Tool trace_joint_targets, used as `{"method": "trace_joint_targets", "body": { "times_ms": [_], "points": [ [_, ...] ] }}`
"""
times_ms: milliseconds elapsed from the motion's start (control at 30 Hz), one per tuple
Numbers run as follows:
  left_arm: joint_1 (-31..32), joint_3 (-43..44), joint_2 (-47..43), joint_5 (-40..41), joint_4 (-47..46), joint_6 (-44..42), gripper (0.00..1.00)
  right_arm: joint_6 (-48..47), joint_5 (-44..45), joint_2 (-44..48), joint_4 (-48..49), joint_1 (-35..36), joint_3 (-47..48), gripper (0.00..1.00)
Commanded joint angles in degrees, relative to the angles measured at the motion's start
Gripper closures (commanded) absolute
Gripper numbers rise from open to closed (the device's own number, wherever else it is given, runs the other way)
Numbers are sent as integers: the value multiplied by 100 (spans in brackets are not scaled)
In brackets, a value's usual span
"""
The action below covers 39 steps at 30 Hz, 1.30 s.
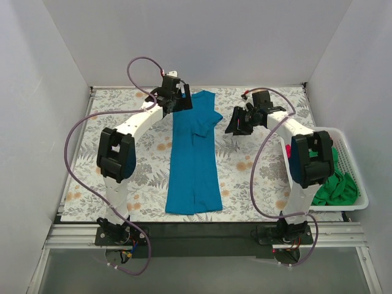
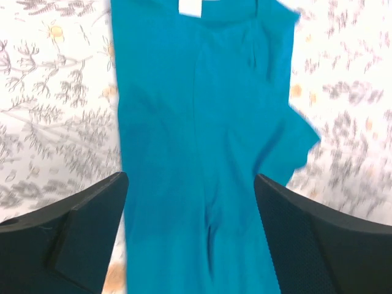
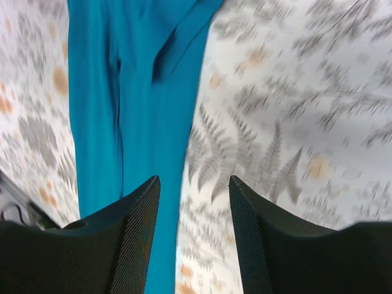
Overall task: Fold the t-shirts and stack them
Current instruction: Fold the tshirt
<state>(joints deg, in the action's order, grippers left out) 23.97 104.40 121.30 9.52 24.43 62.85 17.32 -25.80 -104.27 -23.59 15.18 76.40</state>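
We judge the job to be in its early part: 1 shirt is partly folded and nothing is stacked yet. The teal t-shirt (image 1: 195, 159) lies flat down the middle of the floral mat (image 1: 147, 177), collar toward the mat's far edge and hem close to its near edge. Its sides are turned in, so it reads as a long narrow strip. A sleeve flap (image 1: 214, 119) pokes out on the right side near the collar (it looks loose rather than tucked).

The left gripper (image 1: 177, 98) hovers above the collar end, toward the mat's far edge. In its wrist view the fingers (image 2: 86, 220) stand wide apart over the cloth with nothing between them. The right gripper (image 1: 240, 122) hangs above the mat just right of the sleeve flap. Its fingers (image 3: 138, 233) are also parted and hold nothing, with the shirt's edge and bare mat showing in the gap.

What remains, as we see it, is tidying that flap and folding the strip crosswise. After that comes the green t-shirt (image 1: 335, 187), which lies bunched in the white basket (image 1: 348, 153) off the mat's right edge.
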Motion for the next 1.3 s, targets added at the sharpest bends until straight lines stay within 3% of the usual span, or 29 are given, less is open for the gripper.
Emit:
{"method": "trace_joint_targets", "body": {
  "times_ms": [0,167,400,633,1000,1267],
  "points": [
    [195,-770,-641,-265,-201,-571,18,1114,-49,-488,1207,-103,427,45],
    [451,-1290,-897,-328,-342,-924,20,1589,119,-1445,1805,-138,1086,46],
    [583,-2265,-1424,-179,255,-335,21,1555,-495,-1772,2043,-51,1290,49],
    [583,-3320,-1916,-380,747,227,32,1326,-847,-1491,2034,345,456,50],
    [592,-4436,-2206,-1364,1582,632,35,1168,-1164,-965,1929,723,-1494,50],
    [697,-5193,-3190,-1857,2294,623,38,712,-1112,-6,1253,758,-2068,50]
  ]
}}
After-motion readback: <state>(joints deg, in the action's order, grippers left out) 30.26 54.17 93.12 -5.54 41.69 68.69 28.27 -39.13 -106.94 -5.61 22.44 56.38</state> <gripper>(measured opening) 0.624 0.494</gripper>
